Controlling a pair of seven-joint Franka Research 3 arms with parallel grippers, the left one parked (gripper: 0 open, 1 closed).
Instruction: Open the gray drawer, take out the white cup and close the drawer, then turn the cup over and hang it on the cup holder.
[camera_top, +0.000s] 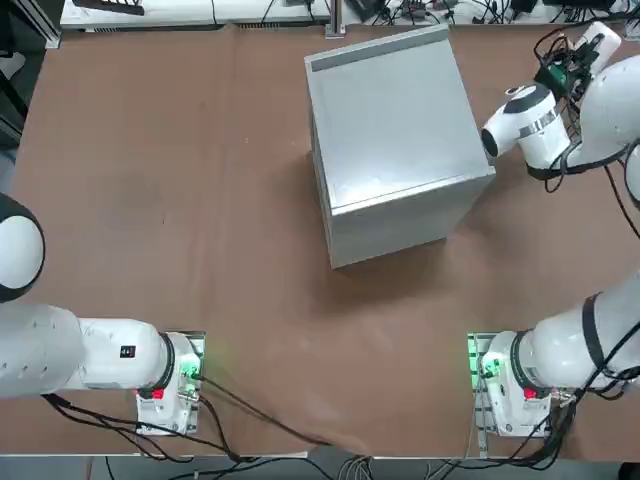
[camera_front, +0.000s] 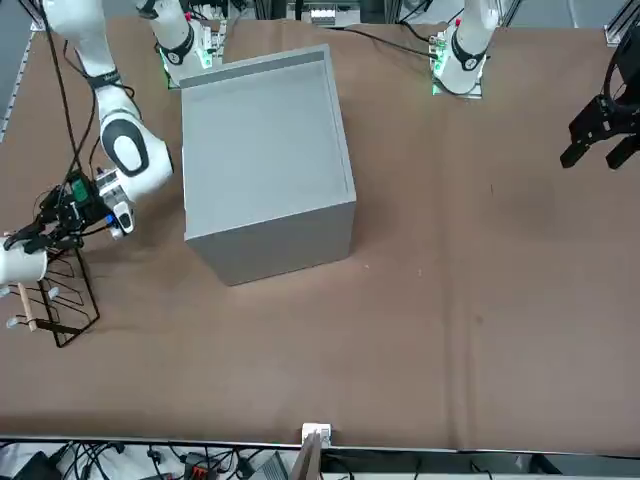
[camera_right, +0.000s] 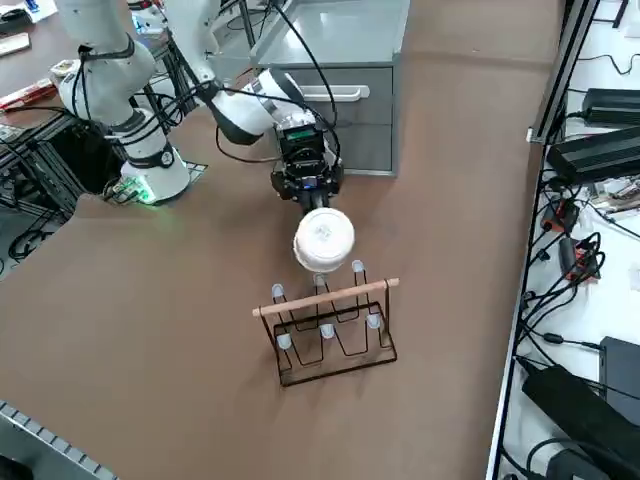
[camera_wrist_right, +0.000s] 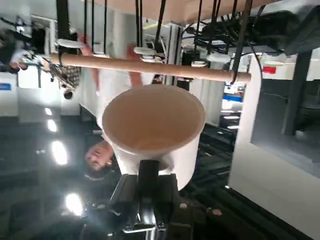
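White cup (camera_right: 323, 240) in right hand (camera_right: 309, 197)

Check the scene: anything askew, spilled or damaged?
Nothing stands out. Right gripper holds the white cup, inverted, above the cup holder; the gray drawer is shut.

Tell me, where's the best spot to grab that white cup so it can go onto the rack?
By its side handle, as the right gripper does now, shut on it from outside. That leaves the white cup with its round mouth unblocked, free to slip over a peg of the cup holder.
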